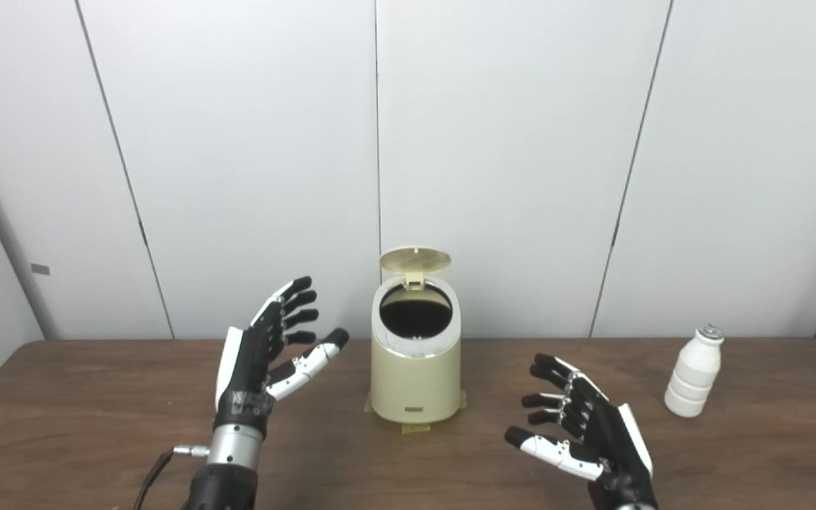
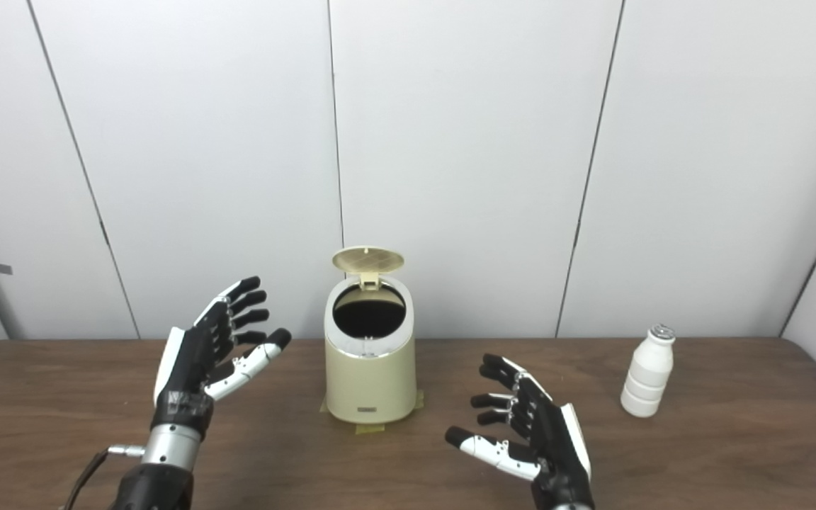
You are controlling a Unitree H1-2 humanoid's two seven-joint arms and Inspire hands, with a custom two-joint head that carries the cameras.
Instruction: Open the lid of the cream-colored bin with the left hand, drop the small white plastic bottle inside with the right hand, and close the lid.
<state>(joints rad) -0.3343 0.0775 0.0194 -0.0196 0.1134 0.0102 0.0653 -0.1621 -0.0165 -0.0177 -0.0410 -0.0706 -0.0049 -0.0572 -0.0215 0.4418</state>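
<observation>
Lid already up on your cream bin — step one done. Bottle upright on tabletop, far right, untouched. Left hand, right hand both spread, empty. Drop and close remain.

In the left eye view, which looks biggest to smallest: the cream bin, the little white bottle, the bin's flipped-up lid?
1. Cream bin, clearly largest.
2. White bottle.
3. Lid, though it is seen at an angle, so its place against the bottle is unsure.
</observation>
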